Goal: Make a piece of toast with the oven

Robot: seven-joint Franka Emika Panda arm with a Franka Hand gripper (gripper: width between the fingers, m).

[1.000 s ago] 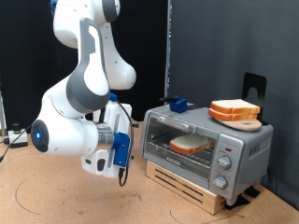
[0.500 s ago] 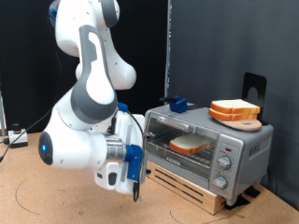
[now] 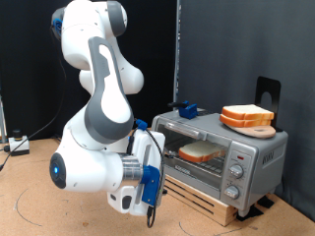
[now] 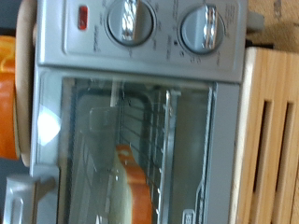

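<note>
Gripper (image 3: 151,209) fingers fully open; beside it, closed silver-grey toaster oven (image 3: 219,152), pale bread slice (image 3: 201,151) blurred behind glass.

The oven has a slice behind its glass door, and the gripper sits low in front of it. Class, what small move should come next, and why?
Probably bring the gripper across toward the knobs. The piece of toast lies inside the oven, the door looks shut, and the wrist view faces the knobs and glass.
</note>
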